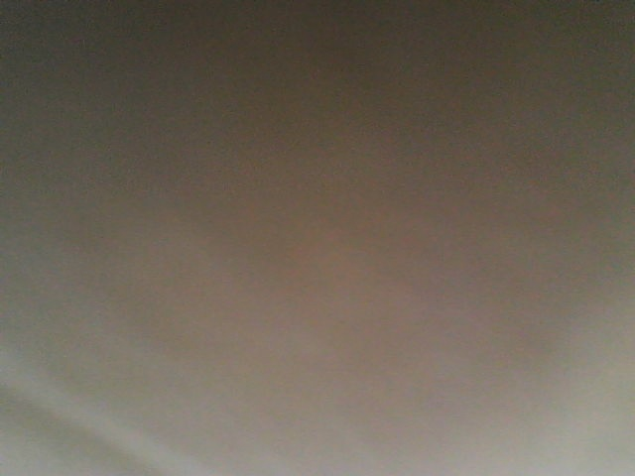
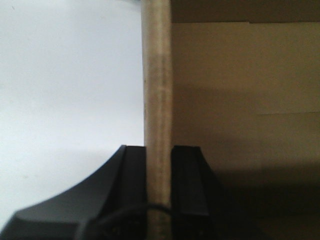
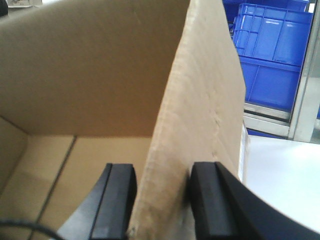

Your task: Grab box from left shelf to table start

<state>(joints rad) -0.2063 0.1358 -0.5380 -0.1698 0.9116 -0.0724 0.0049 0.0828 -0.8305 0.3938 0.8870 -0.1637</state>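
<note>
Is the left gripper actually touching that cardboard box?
Touching. The left wrist view shows the left gripper clamping the box wall, fingers flush against both sides.

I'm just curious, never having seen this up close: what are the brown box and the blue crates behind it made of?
The box looks like plain brown cardboard, matte: a fibrous, slightly creased face and a pale raw edge pinched in the left claw. The blue crates are probably moulded plastic: smooth, with a slight sheen and ribbed walls.

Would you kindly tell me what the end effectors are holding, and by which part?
The box, by its walls: the left end effector and the right end effector each clamp a wall.
</note>
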